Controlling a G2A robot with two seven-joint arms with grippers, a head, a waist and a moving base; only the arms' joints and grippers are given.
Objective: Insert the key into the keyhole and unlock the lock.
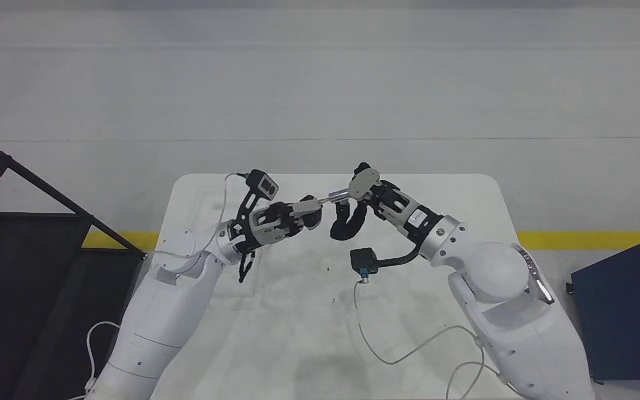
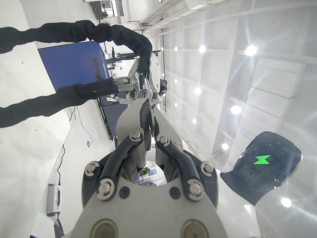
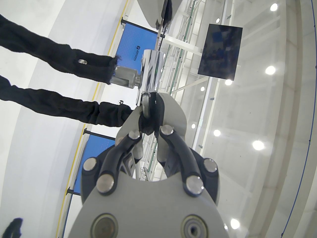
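Clamping the cable lock (image 3: 151, 65), right gripper (image 3: 149, 105) is clenched; left gripper (image 2: 147, 110) pinches the key (image 3: 159, 35) at the keyhole (image 2: 145, 93). Likely rigid, slick metal; hold key by its bow.

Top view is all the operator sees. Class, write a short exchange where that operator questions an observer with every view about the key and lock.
Operator: Something shiny up there. What meets what?
Observer: The left gripper pinches the key, whose thin blade reaches the end of the lock.
Operator: Is the cable free?
Observer: No; its metal end is plugged into the lock's side.
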